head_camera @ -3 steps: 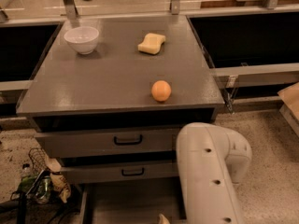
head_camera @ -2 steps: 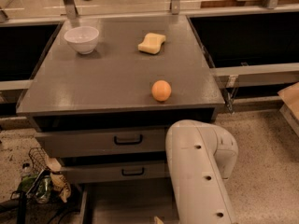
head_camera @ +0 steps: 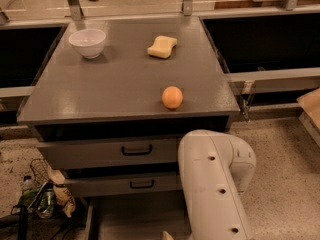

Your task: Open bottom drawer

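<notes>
Angling down at the near edge, arm [head_camera: 215,184] puts end effector [head_camera: 167,236] over bottom drawer [head_camera: 130,218], seemingly pulled out, likely to haul it further; grip state cannot tell.

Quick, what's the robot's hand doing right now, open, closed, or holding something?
Hand: cannot be told; only a sliver shows at the bottom edge, left of the white robot arm.
</notes>
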You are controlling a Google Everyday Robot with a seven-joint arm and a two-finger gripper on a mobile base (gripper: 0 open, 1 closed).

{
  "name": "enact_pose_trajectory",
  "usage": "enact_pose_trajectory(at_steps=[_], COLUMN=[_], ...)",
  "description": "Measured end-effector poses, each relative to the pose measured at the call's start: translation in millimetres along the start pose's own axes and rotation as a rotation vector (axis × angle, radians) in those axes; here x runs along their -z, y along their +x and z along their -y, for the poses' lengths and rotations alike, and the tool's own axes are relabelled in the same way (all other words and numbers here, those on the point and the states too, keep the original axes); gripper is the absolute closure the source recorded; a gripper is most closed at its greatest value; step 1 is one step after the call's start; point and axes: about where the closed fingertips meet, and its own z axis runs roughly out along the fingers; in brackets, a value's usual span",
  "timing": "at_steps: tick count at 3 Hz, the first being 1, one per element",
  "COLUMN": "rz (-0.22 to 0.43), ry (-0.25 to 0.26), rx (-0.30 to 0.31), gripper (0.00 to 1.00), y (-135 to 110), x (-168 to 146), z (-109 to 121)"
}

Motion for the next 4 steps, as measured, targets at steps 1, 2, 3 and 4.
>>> enact_pose_trajectory(at_steps=[1,2,3,4], rz=[-0.001,-0.001,-0.032,-0.033], ry=[-0.023,-0.023,-0.05,-0.051], rx=[0.021,0.021,-0.017,-0.018], gripper=[0.0,0.0,0.0,0.0], y=[-1,-1,7,7], x=[1,0,-23,-24], z=[-9,-9,-7,-7])
